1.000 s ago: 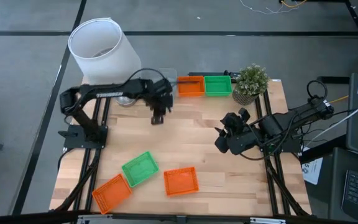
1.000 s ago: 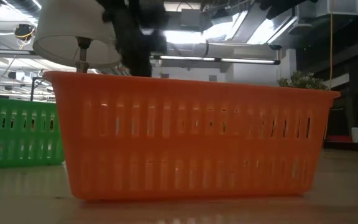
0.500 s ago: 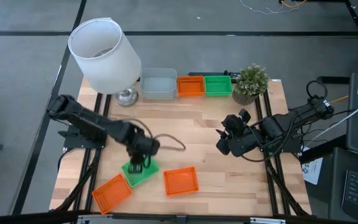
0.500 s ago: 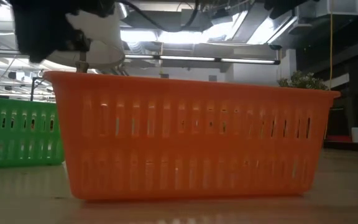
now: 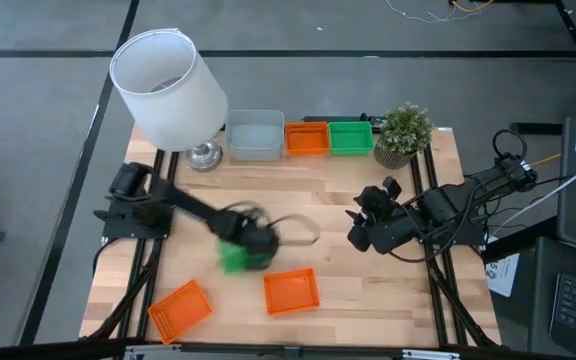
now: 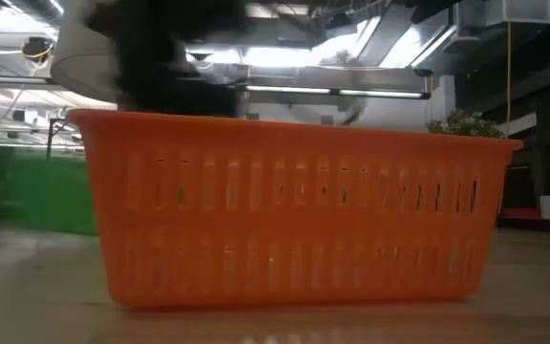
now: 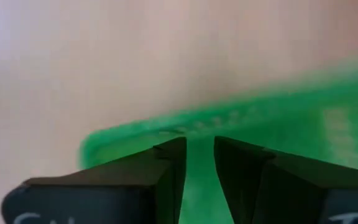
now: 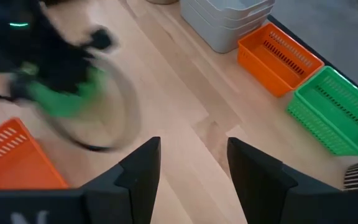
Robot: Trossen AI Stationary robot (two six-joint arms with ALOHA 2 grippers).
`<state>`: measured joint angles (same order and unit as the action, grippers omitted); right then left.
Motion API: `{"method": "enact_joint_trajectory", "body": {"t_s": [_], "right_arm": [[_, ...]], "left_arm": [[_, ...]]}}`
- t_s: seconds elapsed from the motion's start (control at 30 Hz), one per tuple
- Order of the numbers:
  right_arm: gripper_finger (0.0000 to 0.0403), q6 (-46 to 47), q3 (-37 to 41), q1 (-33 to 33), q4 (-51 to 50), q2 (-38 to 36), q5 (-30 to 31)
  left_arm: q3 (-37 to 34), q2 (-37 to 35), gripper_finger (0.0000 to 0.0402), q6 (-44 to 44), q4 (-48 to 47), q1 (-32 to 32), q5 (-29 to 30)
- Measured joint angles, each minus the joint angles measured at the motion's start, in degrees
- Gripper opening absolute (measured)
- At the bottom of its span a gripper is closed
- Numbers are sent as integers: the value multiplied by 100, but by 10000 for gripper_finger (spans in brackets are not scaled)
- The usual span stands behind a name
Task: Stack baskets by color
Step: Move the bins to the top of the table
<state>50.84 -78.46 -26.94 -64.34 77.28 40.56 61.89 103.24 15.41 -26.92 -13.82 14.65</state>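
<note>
My left gripper (image 5: 241,248) is low over the table's near middle, part open with its fingers inside a green basket (image 5: 230,260), which shows blurred. The same basket (image 7: 291,106) fills the lower right of the left wrist view. At the far edge stand a stack of grey baskets (image 5: 255,135), an orange basket (image 5: 307,138) and a green basket (image 5: 350,136), side by side. Two more orange baskets (image 5: 292,290) (image 5: 179,308) lie flat near the front edge. My right gripper (image 8: 191,168) hangs open above the table's right side, holding nothing. My left gripper pinches nothing between its two fingers (image 7: 169,165). The fingers slant down from above and from the table's left. Whether the basket's bottom is clear of the table cannot be told through the blur.
A large white lampshade (image 5: 168,85) stands at the far left corner and a small potted plant (image 5: 404,132) at the far right. Bare wood lies across the table's middle. In the low view, the near orange basket (image 6: 285,210) hides most of what lies behind it.
My left gripper has swung from beside the grey baskets at the far edge toward the near edge and down onto the green basket at the front left. It has stayed part open, and the basket has since shifted toward the table's right and a little farther in.
</note>
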Motion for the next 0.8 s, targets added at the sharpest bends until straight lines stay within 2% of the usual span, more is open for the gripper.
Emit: {"method": "enact_joint_trajectory", "body": {"t_s": [0.1, 0.17, 0.3, 0.43, 0.53, 0.67, 0.8], "right_arm": [[185, 46, 0, 0, 131, 0, 11], [185, 145, 0, 0, 127, 0, -17], [185, 289, 0, 0, 61, 0, -192], [185, 293, 2, 0, 8, 2, -330], [185, 285, 2, 0, -132, 0, -315], [185, 272, 2, 16, -283, -11, -128], [185, 274, -161, 108, -538, -33, 456]], "left_arm": [[449, 4, 74, -674, 981, 420, 637], [757, -33, 72, -940, 1111, 579, 457], [1263, -286, 65, -919, 179, 572, -169], [1406, -459, 59, -411, -523, 195, -877], [1429, -504, 55, -219, -99, -211, -1539], [1417, -79, 53, -144, 685, -749, -1645], [1424, 355, 53, 0, 1244, -1032, -1513]]}}
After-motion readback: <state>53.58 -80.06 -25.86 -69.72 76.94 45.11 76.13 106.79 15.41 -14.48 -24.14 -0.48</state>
